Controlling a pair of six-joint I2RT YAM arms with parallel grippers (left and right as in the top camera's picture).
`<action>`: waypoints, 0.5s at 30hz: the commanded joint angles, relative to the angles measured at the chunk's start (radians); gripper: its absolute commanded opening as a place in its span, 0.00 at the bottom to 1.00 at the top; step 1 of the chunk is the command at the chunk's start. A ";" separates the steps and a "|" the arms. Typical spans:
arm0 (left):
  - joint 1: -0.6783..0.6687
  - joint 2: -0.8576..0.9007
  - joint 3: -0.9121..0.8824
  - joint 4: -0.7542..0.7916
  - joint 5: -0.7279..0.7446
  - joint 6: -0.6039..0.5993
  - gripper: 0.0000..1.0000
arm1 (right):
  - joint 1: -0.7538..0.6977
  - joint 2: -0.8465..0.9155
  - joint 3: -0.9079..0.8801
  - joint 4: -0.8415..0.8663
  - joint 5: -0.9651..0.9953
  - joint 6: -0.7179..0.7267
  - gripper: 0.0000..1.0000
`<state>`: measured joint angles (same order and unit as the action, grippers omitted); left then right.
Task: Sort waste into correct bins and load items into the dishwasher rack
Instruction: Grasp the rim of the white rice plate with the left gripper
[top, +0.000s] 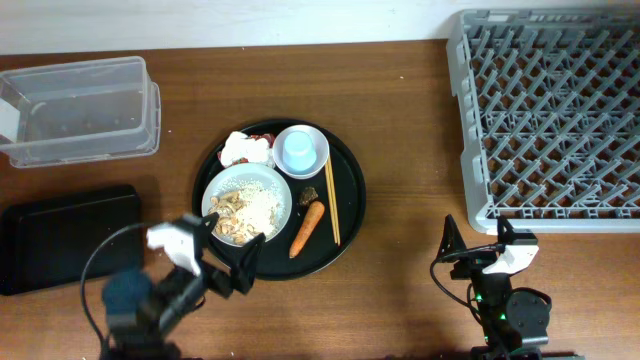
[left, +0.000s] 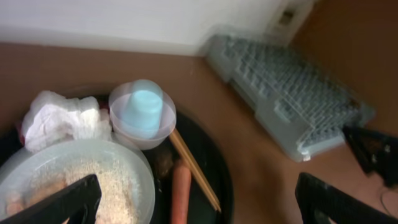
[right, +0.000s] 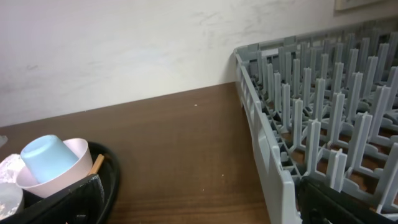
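**Left claw lined up on the plate, nothing grabbed yet**

Both claws are spread as wide as they go, and nothing is held by either one. The left claw (top: 233, 270) is hung just off the near edge of the round black tray (top: 356, 190). The white plate (top: 213, 188) of rice crumbs (top: 258, 208) is found right ahead of it. In the left wrist view the plate's rim is seen low down, by the left finger.

The carrot (top: 307, 228) is laid just right of the plate on a slant, thin tip toward the robot and fat end away to the right. The chopsticks (top: 331, 205) are laid next to it, pointed almost straight away from the robot. At the far side of the tray, the blue cup (top: 297, 152) is sat in the bowl (top: 324, 150), with the tissue (top: 240, 148) beside it. A bit of red behind the tissue is probably the wrapper, but too little is shown to be sure.

The clear tub (top: 80, 120) and the shallow black bin (top: 60, 235) are set off to the left, so the left arm is judged nearer for the waste. The right claw (top: 478, 240) is kept well apart from the food, just beside the rack (top: 560, 120).

No brand, label or writing can be read anywhere.
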<state>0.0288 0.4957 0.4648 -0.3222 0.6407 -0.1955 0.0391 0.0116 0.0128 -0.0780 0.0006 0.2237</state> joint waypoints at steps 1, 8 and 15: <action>-0.003 0.293 0.228 -0.177 0.080 0.117 0.99 | 0.005 -0.008 -0.007 -0.004 0.011 -0.010 0.98; -0.003 0.664 0.540 -0.381 0.275 0.143 0.99 | 0.005 -0.008 -0.007 -0.004 0.011 -0.010 0.99; -0.173 0.748 0.691 -0.557 -0.287 0.061 0.99 | 0.005 -0.008 -0.007 -0.004 0.011 -0.010 0.98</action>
<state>-0.0311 1.2289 1.0718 -0.8097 0.6922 -0.0841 0.0391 0.0120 0.0128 -0.0780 0.0013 0.2249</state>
